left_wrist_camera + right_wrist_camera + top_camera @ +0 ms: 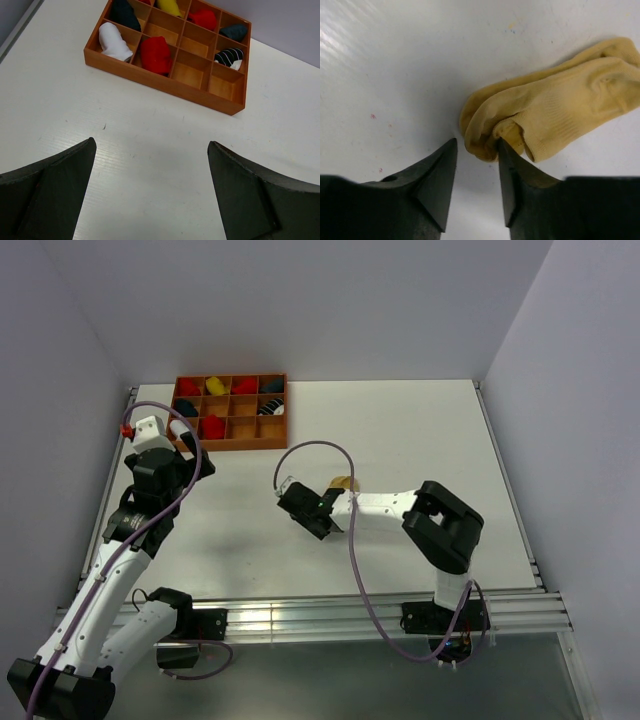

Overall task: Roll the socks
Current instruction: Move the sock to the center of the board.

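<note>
Rolling has barely begun on the tan socks (pixel 560 110): the pair lies flat on the white surface (pixel 420 430) near the middle, well apart from the tray (pixel 165 85). One sock is stacked on the other, and only the near end is bunched up a bit. No real roll yet, by my read.

Right hand (pixel 477 142) sits low at that bunched end w/ jaws half-parted. One finger touches the fabric edge, the other rests on bare surface beside it. It's released, not pinching anything.

Left hand (pixel 151 143) hovers over bare surface just short of the tray, jaws spread wide, grasping nothing.

The tray at the far left corner already has a white bundle (pixel 115 42), a red bundle (pixel 155 54), a striped bundle (pixel 230 56) and a few more in back compartments. Those look done.

Left to do, prob.: tuck the tan end, roll it along its length, then stow it w/ the rest.
</note>
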### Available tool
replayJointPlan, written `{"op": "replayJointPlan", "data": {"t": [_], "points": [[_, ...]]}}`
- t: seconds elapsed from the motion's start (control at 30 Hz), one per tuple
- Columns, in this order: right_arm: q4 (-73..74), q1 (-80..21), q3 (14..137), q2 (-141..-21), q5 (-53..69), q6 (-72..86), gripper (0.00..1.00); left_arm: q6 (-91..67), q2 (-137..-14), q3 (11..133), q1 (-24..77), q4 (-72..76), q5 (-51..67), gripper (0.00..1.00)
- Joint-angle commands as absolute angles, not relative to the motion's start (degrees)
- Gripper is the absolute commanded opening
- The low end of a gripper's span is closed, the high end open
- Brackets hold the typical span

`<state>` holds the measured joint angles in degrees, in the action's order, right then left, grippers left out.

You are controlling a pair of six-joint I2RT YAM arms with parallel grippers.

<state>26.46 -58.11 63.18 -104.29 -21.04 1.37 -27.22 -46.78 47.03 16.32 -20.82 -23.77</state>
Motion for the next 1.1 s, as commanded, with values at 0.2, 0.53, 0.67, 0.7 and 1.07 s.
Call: {"op": "replayJointPlan", "data": {"t": [0.2, 0.53, 0.67, 0.7, 1.07], "points": [[28.8, -58.6, 67.7, -110.6, -18.2, 2.4, 0.19, -27.3, -46.5, 46.5, 16.0, -19.0, -22.8, 0.99], [27.2, -58.4, 73.9, -110.0, -3.3, 5.5, 0.00, -27.2, -46.4, 46.3, 15.9, -18.2, -20.6, 0.99], [24.5, -56.3, 74.4, -108.6, 5.2, 7.6, 0.00, -28.2, -46.1, 46.0, 15.9, -17.6, -17.9, 1.00], [23.0, -55.6, 74.1, -108.2, 7.4, 8.2, 0.00, -28.5, -46.0, 45.8, 15.9, -17.5, -17.0, 1.00], [6.2, -41.1, 64.2, -109.5, 38.0, 19.3, 0.00, -38.0, -47.6, 40.0, 18.2, -17.9, -3.0, 0.99]]}}
